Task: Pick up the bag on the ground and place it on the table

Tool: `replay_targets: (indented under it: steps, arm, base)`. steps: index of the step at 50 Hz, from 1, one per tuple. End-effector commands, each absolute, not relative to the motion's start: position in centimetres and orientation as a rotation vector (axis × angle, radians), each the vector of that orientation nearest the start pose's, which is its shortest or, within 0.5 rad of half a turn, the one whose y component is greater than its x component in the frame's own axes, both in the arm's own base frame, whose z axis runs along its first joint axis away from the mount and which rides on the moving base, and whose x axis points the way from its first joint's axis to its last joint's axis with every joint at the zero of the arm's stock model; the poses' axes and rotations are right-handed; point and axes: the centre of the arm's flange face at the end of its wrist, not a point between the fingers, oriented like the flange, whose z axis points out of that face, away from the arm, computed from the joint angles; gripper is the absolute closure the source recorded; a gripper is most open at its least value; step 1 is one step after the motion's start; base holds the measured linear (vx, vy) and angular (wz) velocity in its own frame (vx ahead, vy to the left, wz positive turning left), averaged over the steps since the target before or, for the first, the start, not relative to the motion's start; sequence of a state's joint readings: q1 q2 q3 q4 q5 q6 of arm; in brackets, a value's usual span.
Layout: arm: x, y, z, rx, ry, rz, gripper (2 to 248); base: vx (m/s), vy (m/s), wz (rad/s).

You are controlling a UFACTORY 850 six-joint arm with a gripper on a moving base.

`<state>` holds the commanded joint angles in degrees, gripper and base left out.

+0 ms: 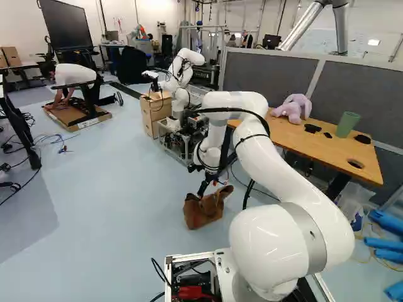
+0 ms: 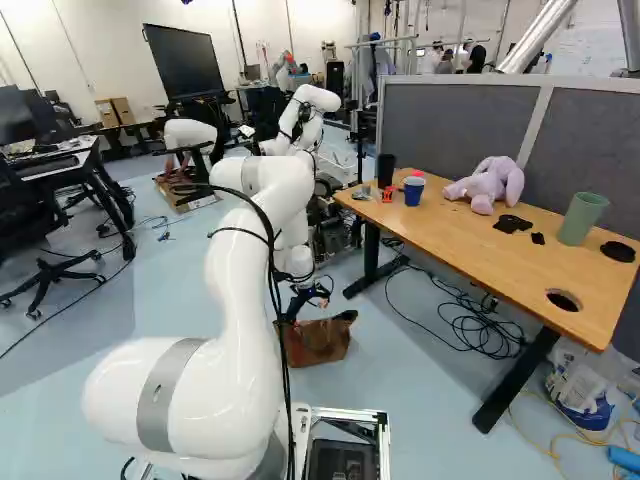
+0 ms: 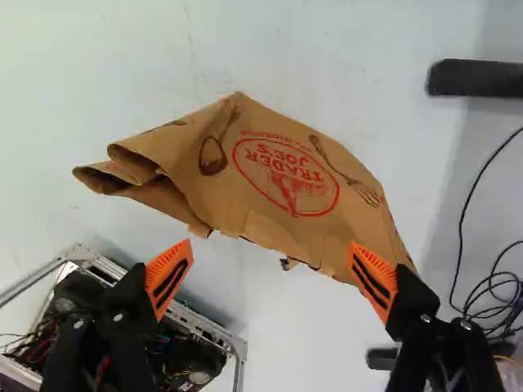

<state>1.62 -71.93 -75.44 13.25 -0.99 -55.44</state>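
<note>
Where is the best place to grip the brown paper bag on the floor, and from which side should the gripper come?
I would pinch the narrow end with rolled folds, from above. There the paper bag tapers and its layers give edges to close on; its broad face looks wider than the open gripper.

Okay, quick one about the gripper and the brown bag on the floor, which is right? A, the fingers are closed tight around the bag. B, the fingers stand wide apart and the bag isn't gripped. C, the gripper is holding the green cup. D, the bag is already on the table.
B: the wrist view shows the gripper with its fingers spread wide, and the bag not pinched between them.
</note>
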Motion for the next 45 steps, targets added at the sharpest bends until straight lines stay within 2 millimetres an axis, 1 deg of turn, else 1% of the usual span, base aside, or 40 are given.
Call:
replay_targets:
  steps: [23,45]
  arm:
    - [55.3,1.6,-5.6,-2.761,-1.520,-0.046,3]
    - [55.4,1.6,-9.0,-2.566,-1.827,-0.032,3]
  base:
    - [0.000,0.000,0.000]
    - [0.000,0.000,0.000]
